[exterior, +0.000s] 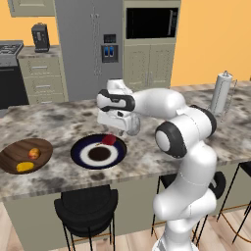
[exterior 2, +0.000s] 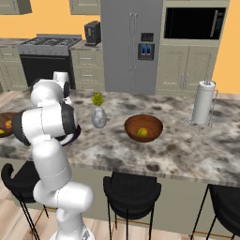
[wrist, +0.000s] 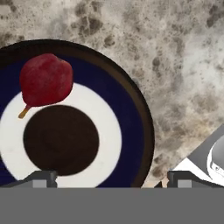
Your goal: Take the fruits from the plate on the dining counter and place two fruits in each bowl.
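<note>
The red fruit (exterior: 109, 140) (wrist: 46, 81) lies on the far side of the dark blue plate (exterior: 78, 153) (wrist: 127, 118) on the dining counter (exterior: 59, 120). My gripper (exterior: 121, 131) (wrist: 113, 179) hangs open well above the plate's near right side, and nothing is between its fingertips (wrist: 41, 178). The left wooden bowl (exterior: 14, 147) holds the orange fruit (exterior: 34, 153) and the yellow fruit (exterior: 24, 166). The other wooden bowl (exterior 2: 154, 123) stands further right and holds the yellow-green fruit (exterior 2: 142, 132).
A small grey vase (exterior 2: 98, 116) with a green sprig stands between the plate and the right bowl. A paper towel holder (exterior: 220, 95) (exterior 2: 204, 103) stands at the counter's far right. Black stools (exterior: 87, 208) line the near side of the counter.
</note>
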Tool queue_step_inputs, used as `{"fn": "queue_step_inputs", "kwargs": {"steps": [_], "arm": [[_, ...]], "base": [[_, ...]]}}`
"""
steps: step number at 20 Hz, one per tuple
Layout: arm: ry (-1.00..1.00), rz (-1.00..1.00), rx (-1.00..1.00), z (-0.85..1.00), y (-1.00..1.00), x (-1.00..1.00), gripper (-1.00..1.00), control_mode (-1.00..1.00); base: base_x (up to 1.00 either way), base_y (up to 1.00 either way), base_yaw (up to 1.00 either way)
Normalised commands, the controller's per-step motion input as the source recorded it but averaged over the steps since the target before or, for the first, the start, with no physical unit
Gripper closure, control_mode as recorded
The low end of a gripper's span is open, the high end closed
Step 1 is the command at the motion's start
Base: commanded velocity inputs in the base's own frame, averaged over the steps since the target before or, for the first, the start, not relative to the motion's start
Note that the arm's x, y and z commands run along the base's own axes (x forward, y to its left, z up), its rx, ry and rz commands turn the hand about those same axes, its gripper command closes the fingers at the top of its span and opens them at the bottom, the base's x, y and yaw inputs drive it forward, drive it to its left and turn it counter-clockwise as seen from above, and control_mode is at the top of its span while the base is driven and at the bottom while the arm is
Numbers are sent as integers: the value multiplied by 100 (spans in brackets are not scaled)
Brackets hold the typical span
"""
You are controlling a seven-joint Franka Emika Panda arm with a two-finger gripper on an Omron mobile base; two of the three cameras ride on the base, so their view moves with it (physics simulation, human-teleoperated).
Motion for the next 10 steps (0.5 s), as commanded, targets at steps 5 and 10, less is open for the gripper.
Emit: {"fn": "queue_step_inputs", "kwargs": {"steps": [5, 10], "arm": [[-17, -1, 0, -59, 0, 48, -100, -100], [-3, 0, 0, -33, 0, 51, -100, -100]], "base": [[0, 0, 0], [0, 0, 0]]}}
